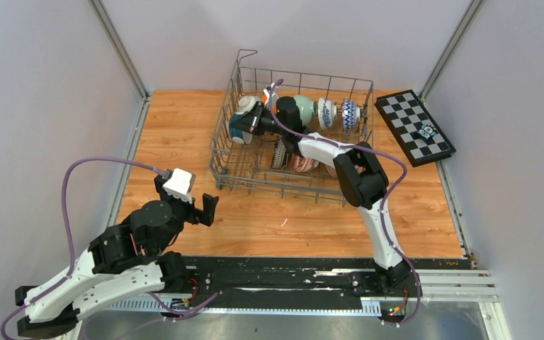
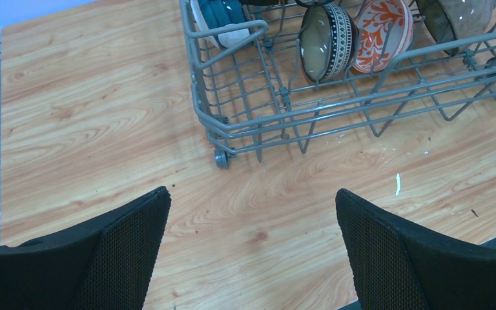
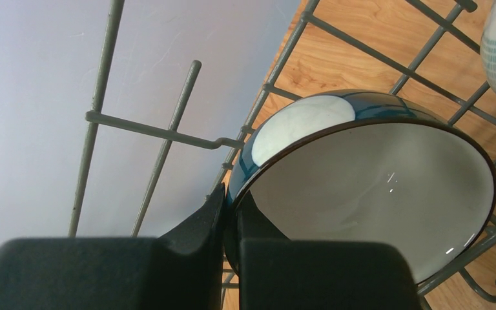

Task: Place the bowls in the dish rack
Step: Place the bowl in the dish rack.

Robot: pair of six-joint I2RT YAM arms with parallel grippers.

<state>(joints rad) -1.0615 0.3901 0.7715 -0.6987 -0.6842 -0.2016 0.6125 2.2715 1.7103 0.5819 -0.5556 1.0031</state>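
Right gripper (image 3: 232, 219) clamped on the rim of the dark blue bowl (image 3: 374, 187), one finger inside, one outside; bowl is tipped on edge in the far-left corner of the dish rack (image 2: 197, 90). Left gripper (image 2: 252, 245) wide open, empty, over the table (image 2: 71, 129) near-left of the rack. Glazed ceramic: rigid, weighty, slick, chips on wire, so the rim pinch likely pivots if jolted.

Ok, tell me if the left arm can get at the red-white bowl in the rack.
Probably not cleanly: the left pincer is open and empty, but the right arm stretches right over the red-white bowl.
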